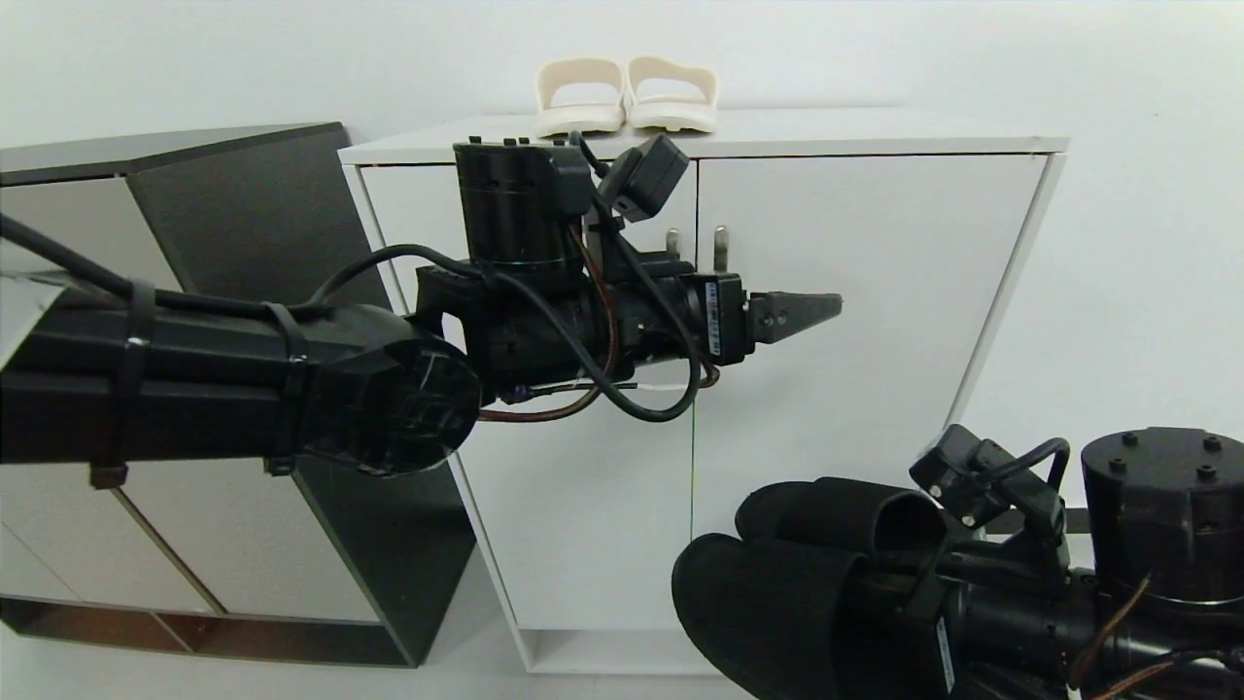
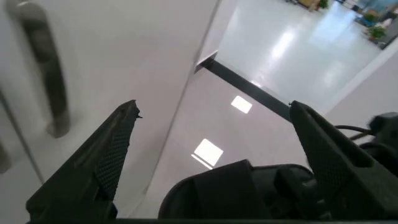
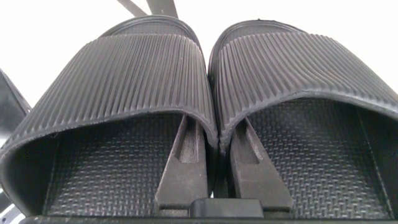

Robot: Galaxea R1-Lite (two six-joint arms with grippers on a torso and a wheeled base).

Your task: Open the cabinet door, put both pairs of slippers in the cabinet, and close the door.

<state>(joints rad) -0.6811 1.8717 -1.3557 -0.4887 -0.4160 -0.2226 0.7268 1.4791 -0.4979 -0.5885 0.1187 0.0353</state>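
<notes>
The white cabinet stands with both doors shut, its two metal handles side by side at the centre seam. A cream pair of slippers rests on its top. My left gripper hovers in front of the right door, just past the handles, open and holding nothing. In the left wrist view its fingers are spread wide, with one handle beside them. My right gripper is shut on the black pair of slippers, one finger inside each slipper, held low before the right door.
A dark grey cabinet with pale doors adjoins the white one on the left. A plain white wall is behind. Shiny floor spreads beyond the cabinet's side.
</notes>
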